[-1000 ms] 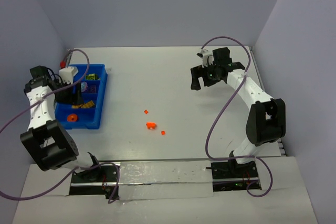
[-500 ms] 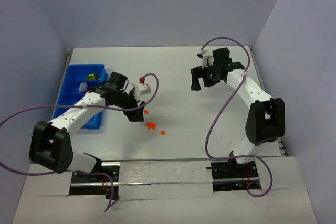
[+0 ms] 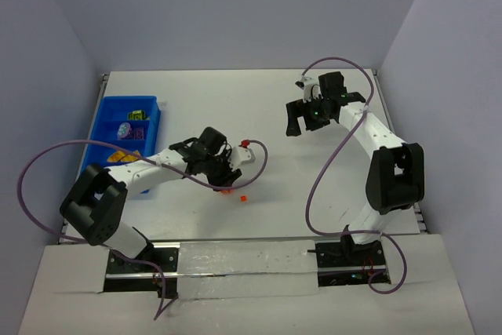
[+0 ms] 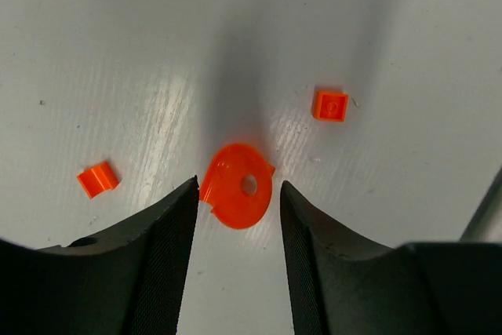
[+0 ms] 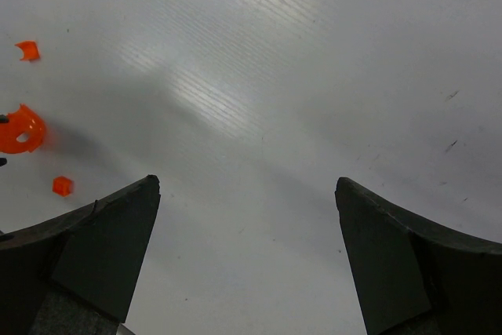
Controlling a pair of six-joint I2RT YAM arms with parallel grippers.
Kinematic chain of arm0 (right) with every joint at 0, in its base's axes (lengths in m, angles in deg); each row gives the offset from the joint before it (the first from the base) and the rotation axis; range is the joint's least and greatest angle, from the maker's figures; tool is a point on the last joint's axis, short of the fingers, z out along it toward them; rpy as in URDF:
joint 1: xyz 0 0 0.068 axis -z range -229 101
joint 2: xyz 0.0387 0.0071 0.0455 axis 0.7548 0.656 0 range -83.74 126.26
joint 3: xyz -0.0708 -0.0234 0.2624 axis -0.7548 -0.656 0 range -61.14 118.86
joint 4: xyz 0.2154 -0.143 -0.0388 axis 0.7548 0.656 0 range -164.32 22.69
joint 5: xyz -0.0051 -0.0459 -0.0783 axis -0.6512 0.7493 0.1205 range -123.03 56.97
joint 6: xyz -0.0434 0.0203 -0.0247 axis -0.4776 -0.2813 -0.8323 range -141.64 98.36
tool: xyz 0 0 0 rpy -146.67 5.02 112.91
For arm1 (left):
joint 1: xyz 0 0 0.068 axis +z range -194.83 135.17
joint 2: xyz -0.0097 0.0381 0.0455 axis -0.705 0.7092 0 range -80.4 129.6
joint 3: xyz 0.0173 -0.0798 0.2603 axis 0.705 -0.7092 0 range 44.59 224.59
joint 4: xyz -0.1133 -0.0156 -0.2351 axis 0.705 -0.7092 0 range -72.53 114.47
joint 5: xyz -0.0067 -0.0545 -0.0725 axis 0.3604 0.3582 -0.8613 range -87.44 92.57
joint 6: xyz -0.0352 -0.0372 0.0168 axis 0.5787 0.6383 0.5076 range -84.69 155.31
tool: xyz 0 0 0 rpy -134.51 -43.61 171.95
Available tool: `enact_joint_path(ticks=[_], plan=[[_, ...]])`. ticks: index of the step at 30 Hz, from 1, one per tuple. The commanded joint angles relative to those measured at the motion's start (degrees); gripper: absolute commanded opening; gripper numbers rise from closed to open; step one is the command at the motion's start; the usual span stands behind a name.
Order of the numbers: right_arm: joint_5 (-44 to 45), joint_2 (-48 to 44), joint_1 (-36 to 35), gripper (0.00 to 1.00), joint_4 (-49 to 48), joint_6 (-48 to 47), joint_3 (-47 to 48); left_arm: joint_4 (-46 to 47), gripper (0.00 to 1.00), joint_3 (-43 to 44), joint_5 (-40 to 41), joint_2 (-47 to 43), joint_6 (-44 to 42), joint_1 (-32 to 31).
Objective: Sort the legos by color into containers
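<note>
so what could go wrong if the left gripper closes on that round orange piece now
1. The round orange piece lies flat between the fingers of the left gripper; its curved rim could squirt out as they pinch.
2. It sits roughly centred, but it may still slide or twist first.
3. A skid could scatter the small square brick nearby.

Glossy plastic: orange round brick (image 4: pixel 231 202); finely ribbed, slight sheen: table (image 4: pixel 118 52).
</note>
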Motion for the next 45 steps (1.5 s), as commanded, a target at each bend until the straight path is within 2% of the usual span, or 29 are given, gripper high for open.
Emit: enact_joint_path(ticks=[1,8,14,20,24,28,32,35,36,38,40,45], plan=[[-0.74,0.29,0.44,1.00,0.48,-0.50,2.46,6.37,0.51,-0.25,6.07,1.76,-1.14,-1.59],[-0.82,0.55,0.62,1.00,0.66,-0.74,2.55,5.93,0.47,-1.64,7.44,3.02,-3.03,-2.12],[-0.92,0.84,0.62,1.00,0.70,-0.66,2.72,6.77,0.29,-4.32,8.97,3.02,-3.71,-2.21],[-0.92,0.89,0.67,1.00,0.66,-0.48,2.72,5.27,0.02,-2.83,8.73,1.54,-2.67,-2.12],[-1.07,0.78,0.62,1.00,0.73,-0.39,2.72,-2.61,0.00,1.27,4.58,-3.47,1.16,0.31],[-1.25,0.65,0.62,1.00,0.84,-0.48,2.72,-13.81,0.00,8.48,-5.07,-9.24,3.88,11.40],[-1.98,1.02,0.62,1.00,1.01,-0.39,3.03,-23.69,0.02,14.17,-7.96,-14.03,1.64,31.22],[-2.15,1.33,0.62,1.00,1.36,-0.39,3.34,-28.91,0.04,14.47,-7.90,-15.35,-0.67,39.00],[-2.15,1.41,0.54,1.00,1.36,-0.47,3.34,-31.34,0.05,13.76,-9.08,-15.74,-2.31,43.94],[-2.21,1.33,0.53,1.00,1.43,-0.42,3.40,-33.82,0.07,12.51,-9.75,-16.21,-4.75,49.77],[-2.32,1.24,0.53,1.00,1.45,-0.39,3.51,-34.76,0.08,10.62,-9.63,-16.99,-6.90,54.35],[-2.50,1.15,0.44,1.00,1.63,-0.57,3.43,-33.88,0.11,5.60,-6.47,-17.19,-9.08,60.37]])
